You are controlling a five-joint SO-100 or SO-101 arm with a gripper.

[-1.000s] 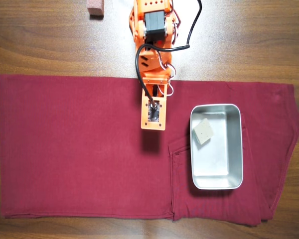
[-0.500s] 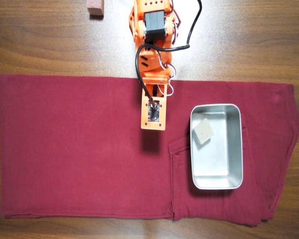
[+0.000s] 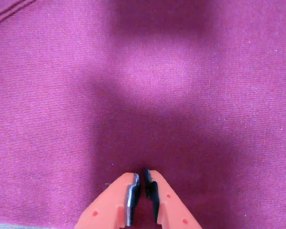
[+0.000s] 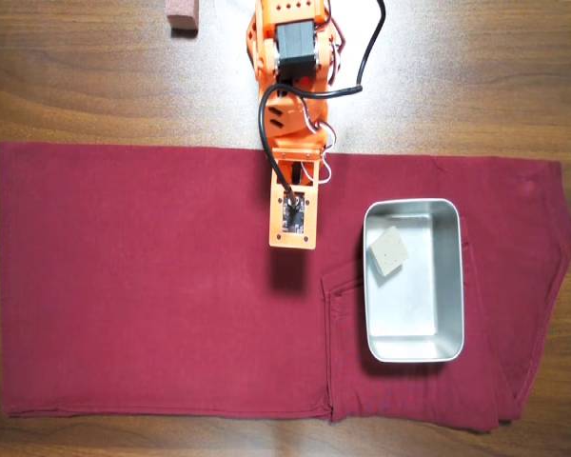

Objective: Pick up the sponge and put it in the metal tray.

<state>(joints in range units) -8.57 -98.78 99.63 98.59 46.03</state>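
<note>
Pinkish-brown block (image 4: 183, 15) cut by top edge.

surface: dark wood table (image 4: 476, 86) | cover: maroon cloth (image 4: 143, 286) | light: even

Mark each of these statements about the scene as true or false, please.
1. The sponge lies inside the tray. True.
2. The claw grips the sponge. False: it is shut on nothing, over bare red cloth.
3. The tray stands on the cloth. True.
4. The pinkish block lies in the tray. False: it sits on the wooden table, at the top edge of the overhead view.
</note>
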